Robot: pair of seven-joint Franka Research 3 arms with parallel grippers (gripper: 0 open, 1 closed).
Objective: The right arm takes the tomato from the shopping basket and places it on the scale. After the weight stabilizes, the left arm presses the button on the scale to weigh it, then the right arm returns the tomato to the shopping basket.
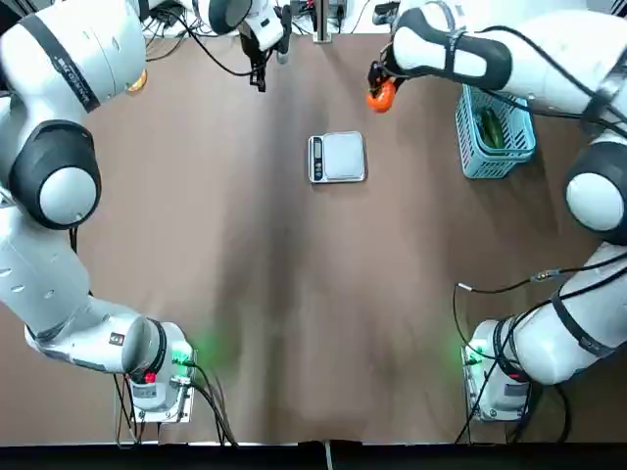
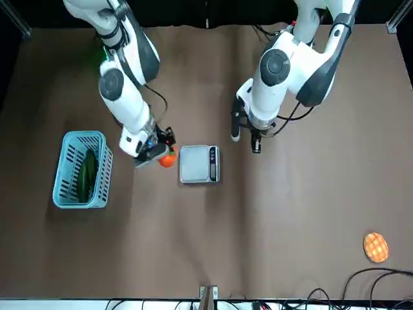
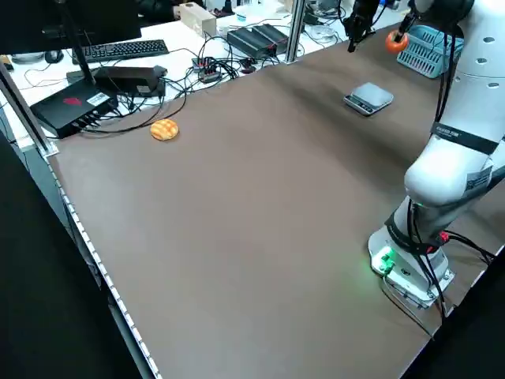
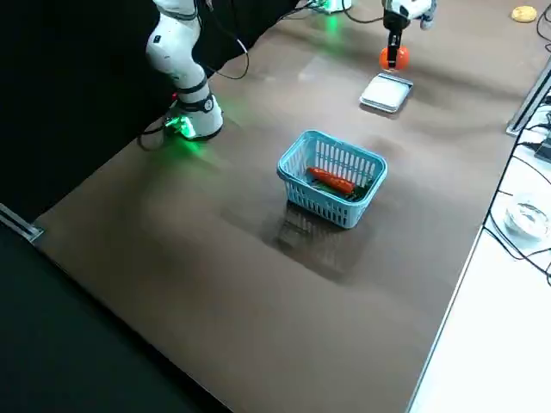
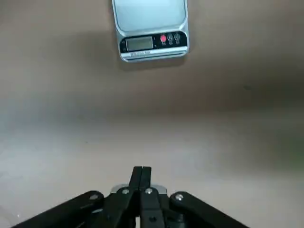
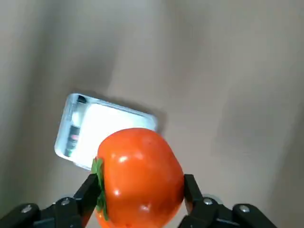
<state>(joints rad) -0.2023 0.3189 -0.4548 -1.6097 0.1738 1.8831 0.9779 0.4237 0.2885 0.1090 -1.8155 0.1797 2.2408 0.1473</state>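
My right gripper (image 1: 380, 90) is shut on the orange-red tomato (image 1: 381, 98), held in the air between the light-blue shopping basket (image 1: 462, 137) and the scale (image 1: 338, 158). In the right wrist view the tomato (image 6: 137, 175) sits between both fingers, with the scale (image 6: 90, 128) below and behind it. The front view puts the tomato (image 2: 167, 159) just beside the scale (image 2: 197, 164), whose platform is bare. My left gripper (image 2: 256, 147) hangs shut above the table, off the scale's display side; its wrist view shows the dark button strip (image 5: 152, 42).
An elongated green vegetable (image 2: 86, 171) lies in the basket (image 2: 82, 134). A yellow-orange waffle-patterned round item (image 2: 375, 247) rests near the table's far left corner. Cables, a keyboard and boxes (image 3: 118, 75) sit beyond the far edge.
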